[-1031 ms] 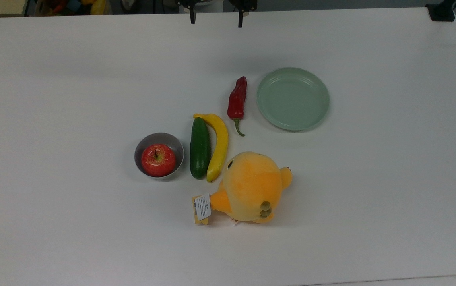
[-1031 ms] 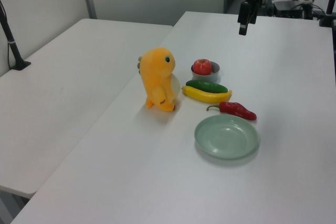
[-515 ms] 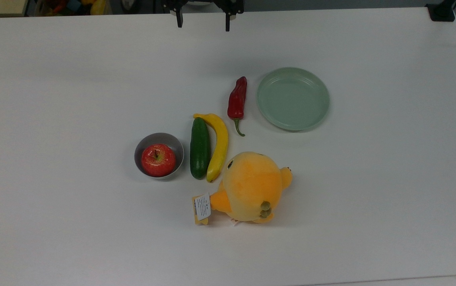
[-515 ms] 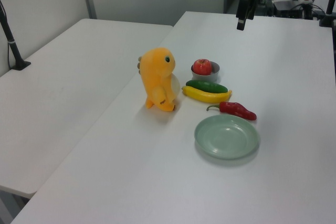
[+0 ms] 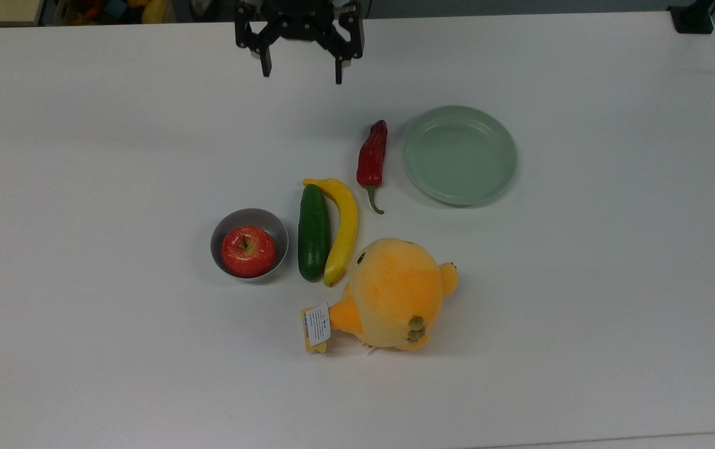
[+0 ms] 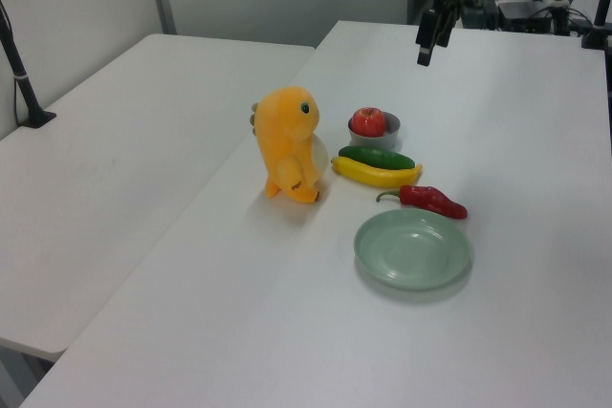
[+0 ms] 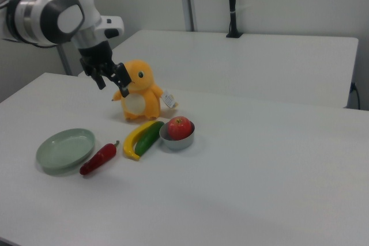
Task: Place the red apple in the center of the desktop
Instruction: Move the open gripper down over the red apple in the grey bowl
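In the top view, the red apple (image 5: 248, 251) is sitting inside a small grey bowl (image 5: 272, 222) on the white desktop (image 5: 83, 156), at about eight o'clock from the table's middle. Moving right in the top view, a green cucumber (image 5: 313, 232) and a yellow banana (image 5: 343, 227) are lying side by side, seemingly touching along their lengths. At five o'clock from them an orange plush toy (image 5: 391, 293) is resting, with a paper tag (image 5: 318, 325) sticking out at its lower left. At twelve o'clock from the banana a red chili pepper (image 5: 373, 156) is lying just beside an empty pale green plate (image 5: 459, 154).

The gripper (image 5: 302, 73) is hanging at twelve o'clock, near the far table edge, its two fingers spread wide and holding nothing.

The left view is showing the plush standing upright (image 6: 287, 145) and the gripper (image 6: 423, 47) well above the table surface. The right view is showing the white arm (image 7: 55, 12) behind it and the apple (image 7: 179, 127) rising above the bowl's rim.
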